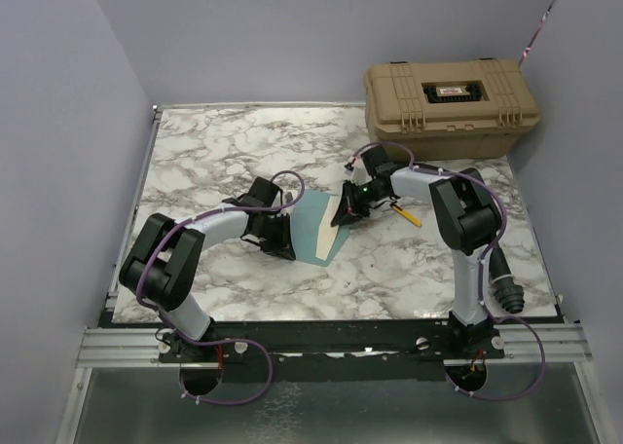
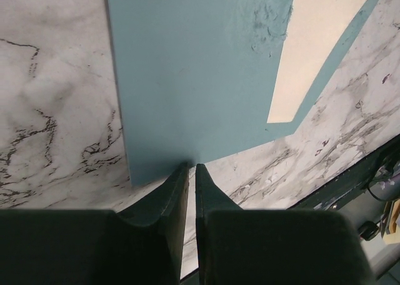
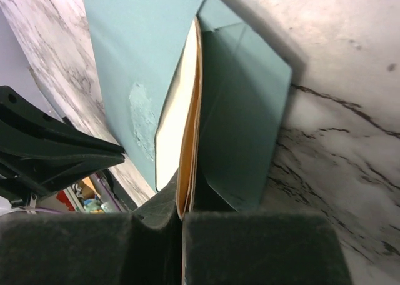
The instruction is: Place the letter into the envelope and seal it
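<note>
- Only our right wrist view shows the right gripper (image 3: 182, 213) clamping the letter (image 3: 177, 125) inside the envelope (image 3: 244, 110)
- Left wrist view: left gripper (image 2: 192, 167) at the envelope's edge, grip we cannot tell

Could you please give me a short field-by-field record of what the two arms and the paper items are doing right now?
left gripper: nearly closed, apparently pinching the near edge of the envelope
right gripper: shut on the letter, held edge-up
letter: partly inside the envelope, cream back showing
sealing: not yet done
table: white marble pattern
elsewhere: tan hard case at the far right; small yellow object beside the right arm
</note>
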Motion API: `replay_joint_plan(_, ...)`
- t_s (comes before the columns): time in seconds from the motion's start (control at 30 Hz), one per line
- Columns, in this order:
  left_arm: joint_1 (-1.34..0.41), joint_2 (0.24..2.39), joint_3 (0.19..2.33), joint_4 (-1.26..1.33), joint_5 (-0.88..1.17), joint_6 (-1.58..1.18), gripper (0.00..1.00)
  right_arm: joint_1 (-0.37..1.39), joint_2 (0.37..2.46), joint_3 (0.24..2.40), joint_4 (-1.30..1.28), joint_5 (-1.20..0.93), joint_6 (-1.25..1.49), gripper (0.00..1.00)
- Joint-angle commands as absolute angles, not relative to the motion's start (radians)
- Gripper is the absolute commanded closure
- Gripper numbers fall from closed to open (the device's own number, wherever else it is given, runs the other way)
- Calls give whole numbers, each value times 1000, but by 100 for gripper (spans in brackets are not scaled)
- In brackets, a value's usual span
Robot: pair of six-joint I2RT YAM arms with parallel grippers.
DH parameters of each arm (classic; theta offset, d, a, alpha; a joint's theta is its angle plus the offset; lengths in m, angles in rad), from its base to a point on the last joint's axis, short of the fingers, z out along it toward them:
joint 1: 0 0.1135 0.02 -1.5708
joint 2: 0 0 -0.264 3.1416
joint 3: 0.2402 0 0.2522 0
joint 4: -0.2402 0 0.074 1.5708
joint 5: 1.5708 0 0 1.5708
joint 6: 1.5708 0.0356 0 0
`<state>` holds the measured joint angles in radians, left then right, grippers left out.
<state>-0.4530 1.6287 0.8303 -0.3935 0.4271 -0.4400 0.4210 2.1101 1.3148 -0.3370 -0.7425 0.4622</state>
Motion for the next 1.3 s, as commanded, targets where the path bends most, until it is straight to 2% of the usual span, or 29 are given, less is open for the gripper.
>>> replay_joint_plan(0.0,-434,1655,806,-499,313,-377,87,397,2140,1346,-395,-741,395,99)
replay_joint_plan(0.6,-433,1683,811,-451,372,-377,86,463,2203,1361,-330,-818,471,99)
replay_joint_plan(0.93,-431,1665,819,-438,357,-389,87,474,2206,1420,-452,-781,418,99)
replay_joint_plan(1.0,-431,1663,819,-443,354,-390,87,474,2198,1431,-484,-761,403,93)
replay_joint_plan(1.17,-430,1660,815,-446,341,-397,87,470,2172,1442,-533,-686,388,54)
replay_joint_plan(1.27,-428,1663,815,-446,332,-405,86,461,2147,1449,-555,-636,391,45)
